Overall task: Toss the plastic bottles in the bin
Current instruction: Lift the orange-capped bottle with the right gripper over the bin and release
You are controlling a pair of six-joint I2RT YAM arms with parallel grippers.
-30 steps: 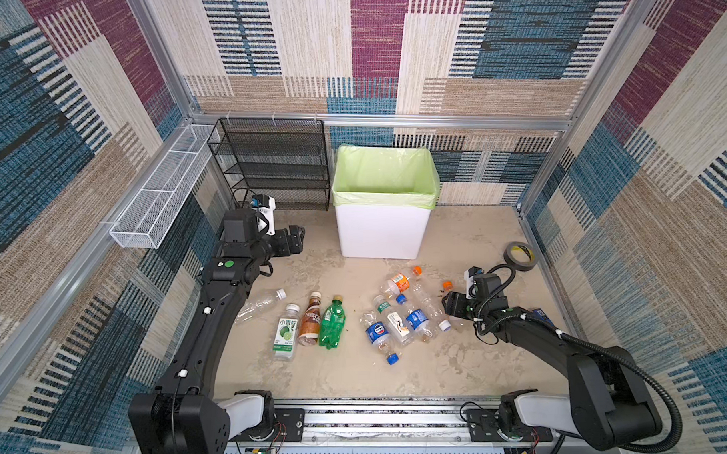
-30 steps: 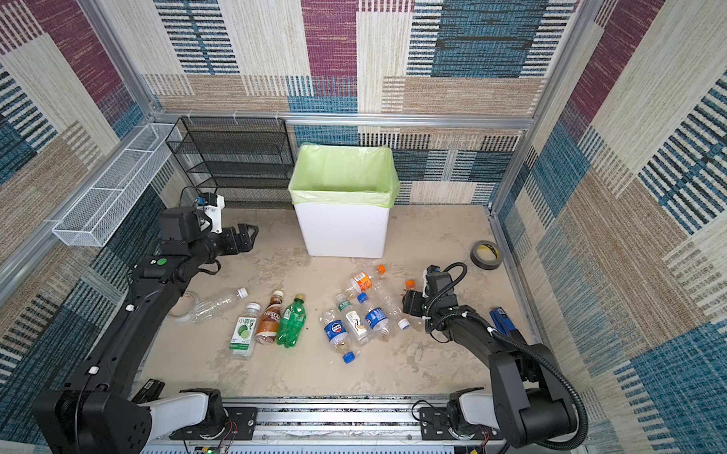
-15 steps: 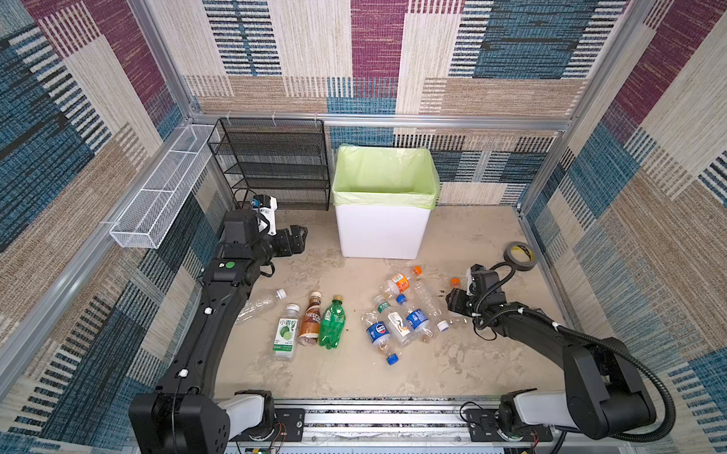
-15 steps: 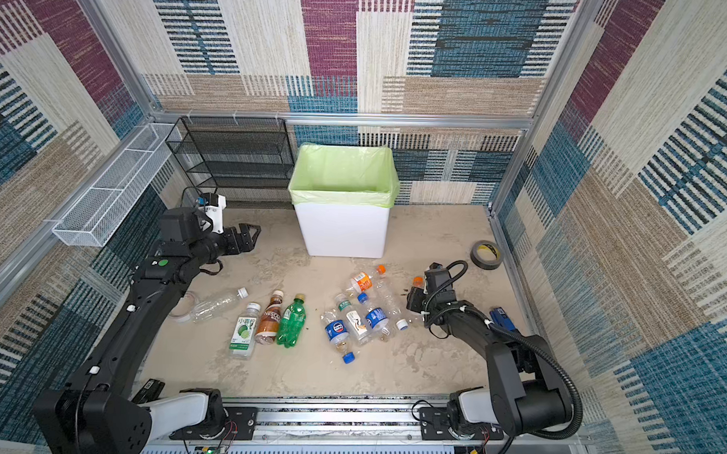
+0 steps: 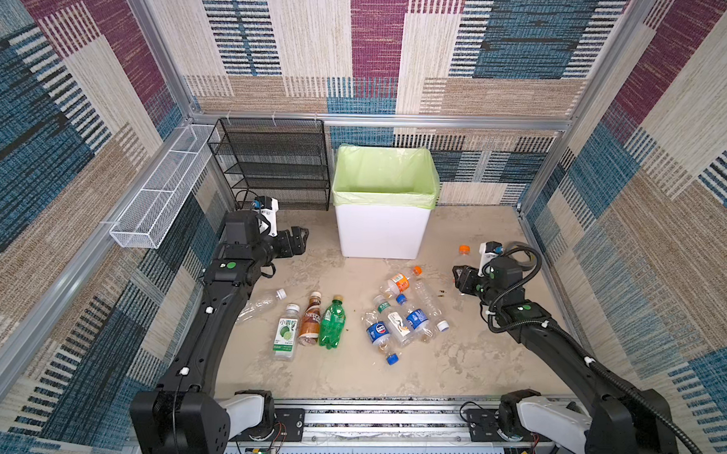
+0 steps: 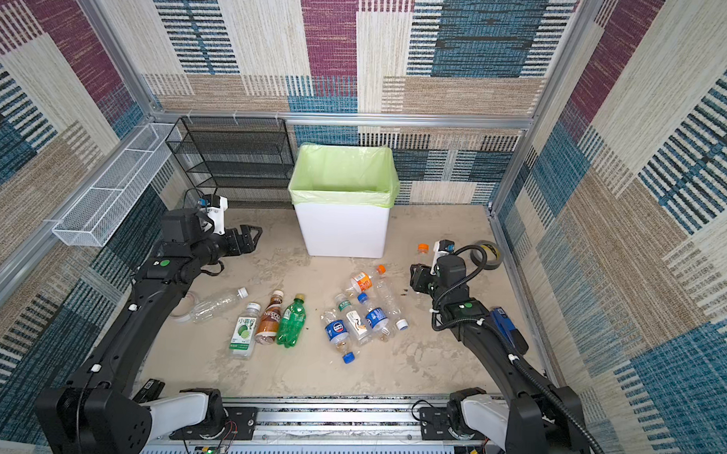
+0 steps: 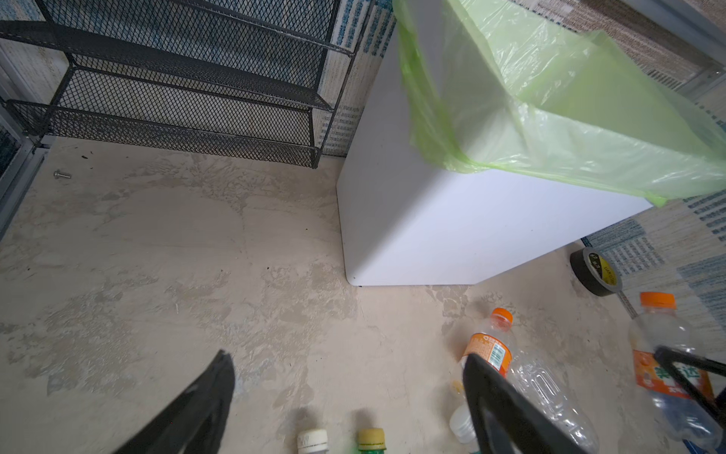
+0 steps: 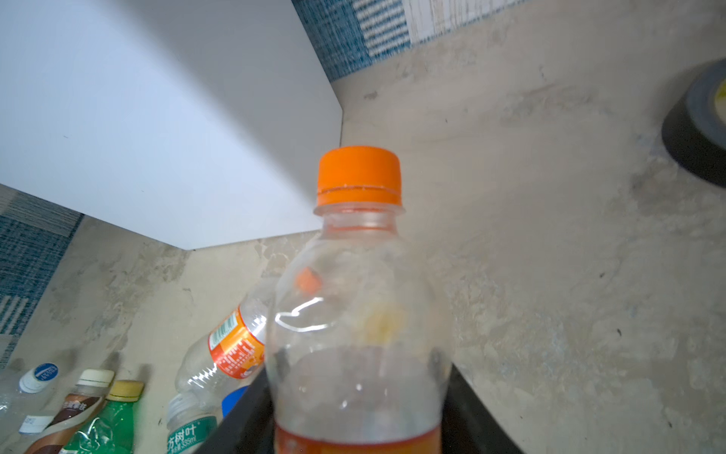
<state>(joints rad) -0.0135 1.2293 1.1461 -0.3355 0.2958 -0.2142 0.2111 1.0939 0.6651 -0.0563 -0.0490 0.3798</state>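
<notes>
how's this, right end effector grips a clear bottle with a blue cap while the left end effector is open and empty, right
The cap is orange, not blue, as the right wrist view shows. The right end effector grips a clear bottle with an orange cap while the left end effector is open and empty.

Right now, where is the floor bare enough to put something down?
Bare: the floor between the rack, the bin and the left pincer; also the strip before the front rail. Crowded: the bottles mid-floor.

bin [image 5: 380, 233] right of rack [image 5: 272, 166], bottles [image 5: 332, 322] scattered before bin, tape roll [image 6: 485, 255] far right
</notes>
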